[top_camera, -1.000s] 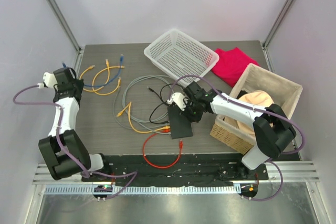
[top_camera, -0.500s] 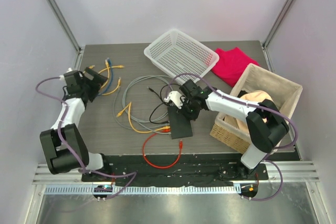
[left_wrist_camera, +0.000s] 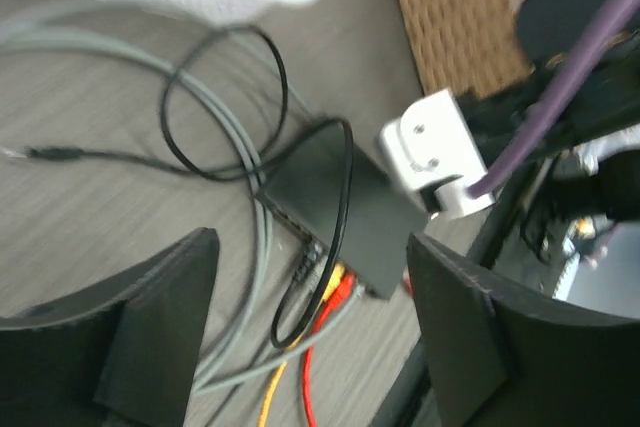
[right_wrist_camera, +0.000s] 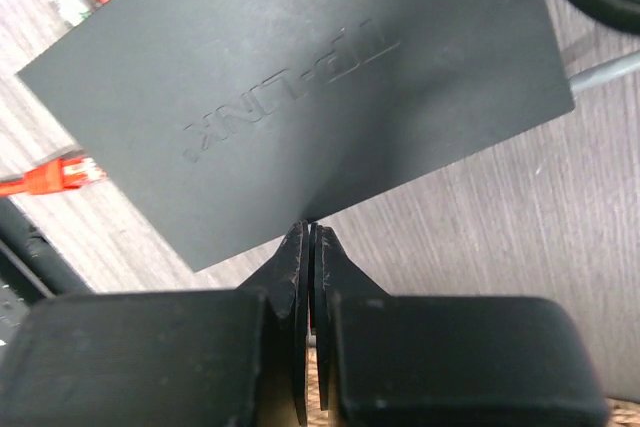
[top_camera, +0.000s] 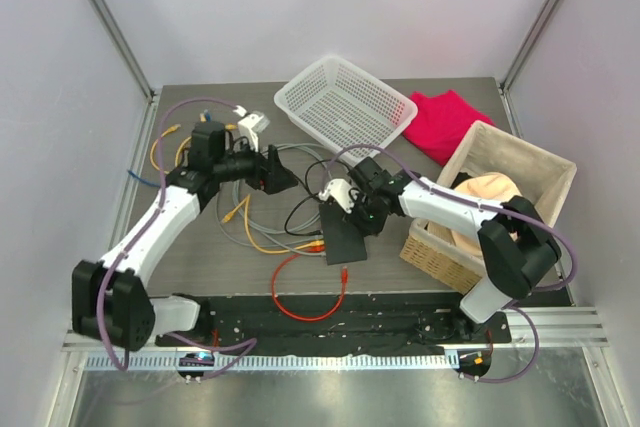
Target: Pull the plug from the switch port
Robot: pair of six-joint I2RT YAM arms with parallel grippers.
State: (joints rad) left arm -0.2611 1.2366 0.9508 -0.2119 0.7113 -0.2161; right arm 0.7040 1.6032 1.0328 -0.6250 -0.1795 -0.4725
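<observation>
**Left pincer** (top_camera: 276, 173): spread wide and empty. In the left wrist view the left pincer (left_wrist_camera: 312, 342) is seen with its two dark fingers (left_wrist_camera: 150, 332) apart at the lower left and lower right of the frame, with nothing touched. It is held over grey cables (top_camera: 240, 179) left of centre. The left arm is extended from its base at the lower left, up and to the right, with the wrist turned toward the middle of the frame.

**Right pincer** (top_camera: 353, 211): pressed together. In the right wrist view the right pincer (right_wrist_camera: 308, 245) is seen with its tips set against the edge of the switch (right_wrist_camera: 300, 87). Nothing is seen between the fingers. The right arm is bent at the elbow at the lower right, and the forearm is carried leftward past a wicker box (top_camera: 530, 172).

**Switch** (top_camera: 344, 239): laid flat on the counter (top_camera: 230, 269), just below centre in the top view and at centre in the left wrist view (left_wrist_camera: 345, 209). Plugs (left_wrist_camera: 338, 290), one yellow and one red, are seated along its socket edge, and a black cable (left_wrist_camera: 345, 177) is run to the same edge.

**Surroundings**: a white basket (top_camera: 345, 102) is placed at upper centre, and a red cloth (top_camera: 440, 122) to its right.
</observation>
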